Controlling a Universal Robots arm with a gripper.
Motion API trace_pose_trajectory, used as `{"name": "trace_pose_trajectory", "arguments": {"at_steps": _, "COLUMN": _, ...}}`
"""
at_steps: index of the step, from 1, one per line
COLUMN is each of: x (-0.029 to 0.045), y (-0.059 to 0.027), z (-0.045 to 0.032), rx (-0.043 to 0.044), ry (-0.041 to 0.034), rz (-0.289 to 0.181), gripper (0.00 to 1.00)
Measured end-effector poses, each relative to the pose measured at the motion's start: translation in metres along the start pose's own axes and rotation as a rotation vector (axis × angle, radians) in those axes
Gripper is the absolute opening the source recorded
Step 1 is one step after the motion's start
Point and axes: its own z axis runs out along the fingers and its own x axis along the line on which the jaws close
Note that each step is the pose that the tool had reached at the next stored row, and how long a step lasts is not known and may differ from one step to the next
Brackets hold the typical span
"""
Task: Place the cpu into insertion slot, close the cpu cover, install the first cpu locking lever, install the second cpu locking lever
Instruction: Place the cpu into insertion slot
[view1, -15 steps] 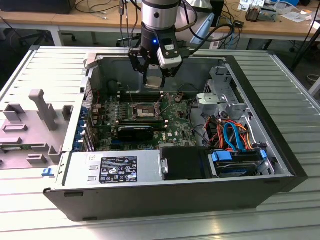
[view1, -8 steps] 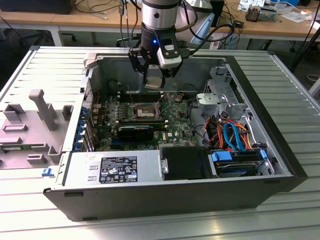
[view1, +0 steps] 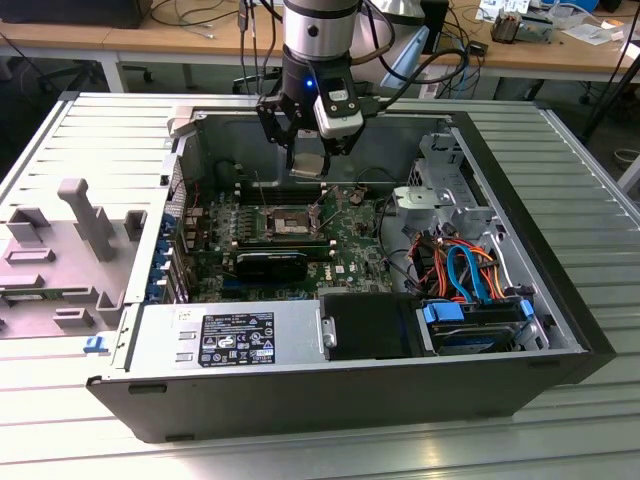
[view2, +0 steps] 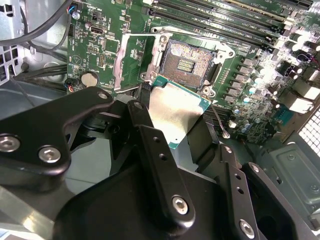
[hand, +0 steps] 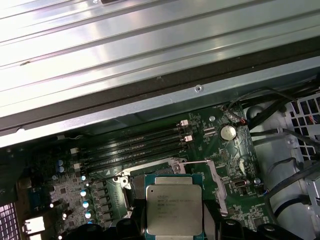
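Observation:
My gripper (view1: 309, 160) is shut on the cpu (view1: 311, 167), a flat square chip with a dull silver top, and holds it in the air above the open computer case. The second wrist view shows the cpu (view2: 175, 107) (hand: 174, 209) hanging a little above and to one side of the insertion slot (view2: 186, 60), whose dark pin field lies bare inside its silvery rim. In the exterior view the insertion slot (view1: 283, 222) sits on the green board below the gripper. The cpu cover (view2: 119, 62) is swung open beside the socket. A thin wire lever (view2: 220, 121) stands free next to it.
Long black memory slots (hand: 135, 145) run along one side of the socket, and a black card (view1: 272, 264) lies in front of it. A power supply (view1: 225, 338) and drive bays with orange and blue cables (view1: 465, 270) fill the case's near side. A grey fixture (view1: 85, 225) stands outside on the exterior view's left.

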Motion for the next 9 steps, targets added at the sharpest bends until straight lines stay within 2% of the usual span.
{"name": "trace_pose_trajectory", "arguments": {"at_steps": 9, "x": 0.0000, "y": 0.0000, "z": 0.0006, "rx": 0.0000, "ry": -0.0002, "rz": 0.004, "gripper": 0.54}}
